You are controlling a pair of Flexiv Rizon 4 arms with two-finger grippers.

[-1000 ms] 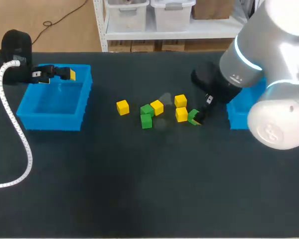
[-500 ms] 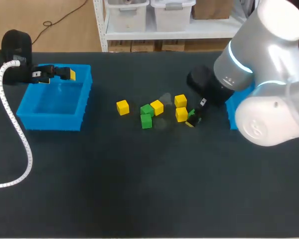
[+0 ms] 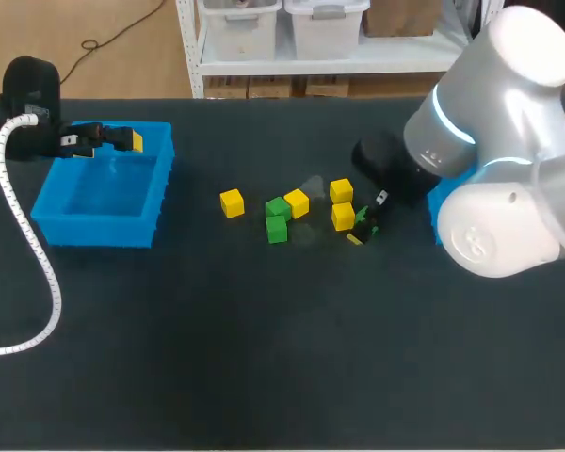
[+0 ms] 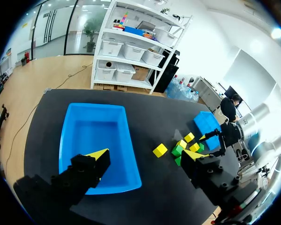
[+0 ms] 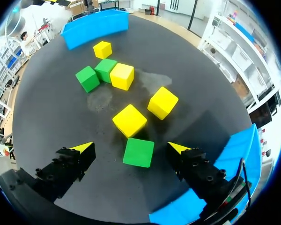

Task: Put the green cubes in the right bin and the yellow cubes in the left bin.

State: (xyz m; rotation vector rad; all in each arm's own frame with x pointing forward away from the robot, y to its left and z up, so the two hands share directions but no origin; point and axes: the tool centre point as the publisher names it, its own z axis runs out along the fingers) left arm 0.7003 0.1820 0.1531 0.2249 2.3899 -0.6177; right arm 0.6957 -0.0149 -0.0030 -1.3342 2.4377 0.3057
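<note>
Right gripper (image 5: pixel 131 148) wide open and empty, fingers either side of a green cube (image 5: pixel 138 152) without touching it, cube just beside a yellow cube (image 5: pixel 129 120); left gripper (image 4: pixel 145 154) open, empty, above the left bin (image 4: pixel 96 136).

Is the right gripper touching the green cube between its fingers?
Apart. The right wrist view shows the green cube lying between the right gripper's open fingers, with bare table showing on both sides of it.

light: bright, even | shadows: soft beneath cubes (image 3: pixel 277 229) | glare: on right arm (image 3: pixel 513 104)
</note>
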